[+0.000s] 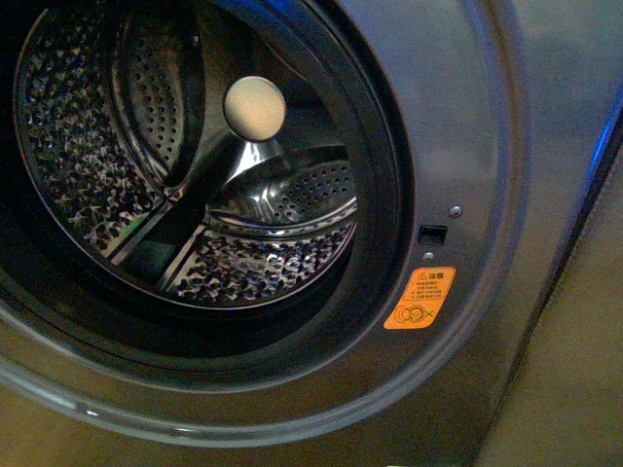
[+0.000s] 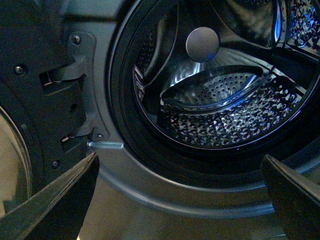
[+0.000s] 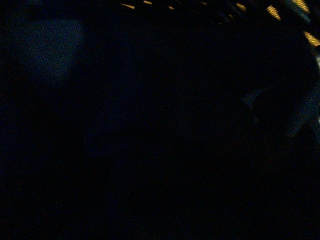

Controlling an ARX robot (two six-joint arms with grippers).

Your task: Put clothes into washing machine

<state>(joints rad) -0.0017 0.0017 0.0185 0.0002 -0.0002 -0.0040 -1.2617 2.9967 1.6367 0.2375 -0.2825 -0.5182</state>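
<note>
1. Inside the drum (image 1: 253, 263) nothing is lying yet. We are finding no clothes in either lit view, so we cannot tell where they are.
2. We are looking at the washer (image 1: 467, 117) with its mouth standing open, and the cream hub (image 1: 254, 107) is showing unobstructed at the back.
3. Our left claw (image 2: 179, 156) is hanging released before the mouth, its fingers (image 2: 60, 205) spread wide with nothing between them.
4. Our right wrist view is dark, so we cannot tell whether our right claw is clenched or released.
5. We are judging the loading not yet done. To do it well, we are planning to carry the clothes well past the dark rim (image 1: 382, 195) and release them low over the perforated steel, so that no fold is trailing over the lip.
6. Blue light is falling on the grey panel. An orange sticker (image 1: 420, 298) is sitting beside the mouth, and the hinge (image 2: 75, 75) is holding the door (image 2: 35, 115) swung aside. A pale surface (image 1: 574, 389) is showing past the machine, and we cannot tell whether it is floor or wall.
</note>
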